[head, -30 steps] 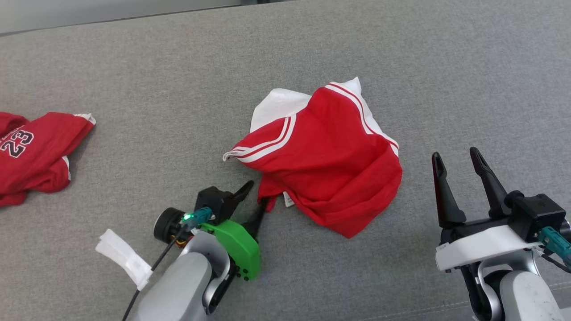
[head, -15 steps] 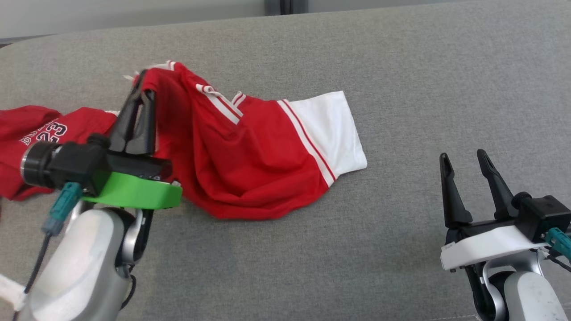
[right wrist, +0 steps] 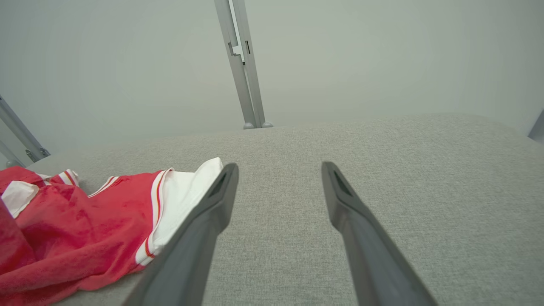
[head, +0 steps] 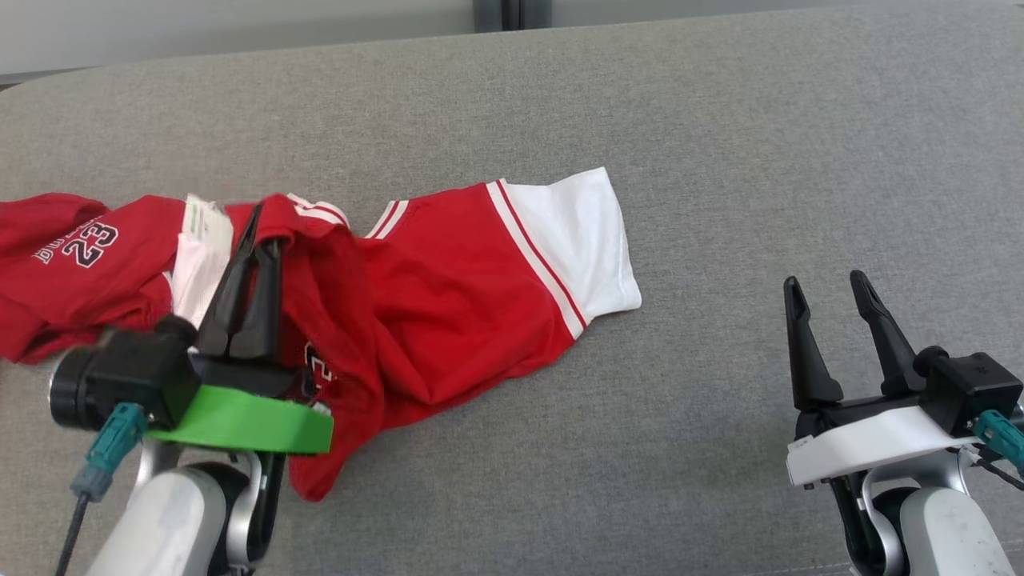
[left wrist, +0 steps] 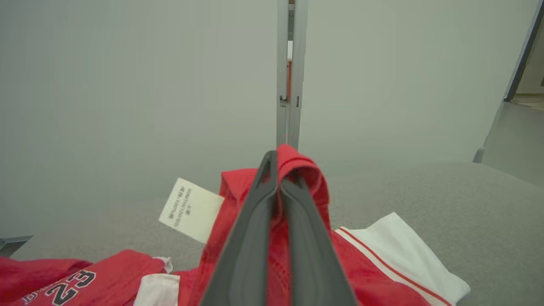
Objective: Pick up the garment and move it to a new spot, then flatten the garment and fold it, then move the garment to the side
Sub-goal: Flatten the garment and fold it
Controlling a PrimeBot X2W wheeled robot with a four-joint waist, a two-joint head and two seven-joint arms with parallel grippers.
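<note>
Two red garments lie on the grey fabric worktop (head: 720,160): the red-and-white garment (head: 464,296) spreads across the left-centre with its white-banded end pointing right, and its left part lies against a second red shirt (head: 72,264) printed with 23 at the far left. Left jaws are clenched on a raised red fold of the garment beside its white care label (left wrist: 189,210). Right jaws stand released over bare worktop, well apart from the cloth.

The garment (head: 456,280) lies across the padded surface (head: 720,144), its left end pinched in the left gripper (head: 260,236), against a numbered shirt (head: 72,272) farther left. The right gripper (head: 825,280) stands well apart on the right.
</note>
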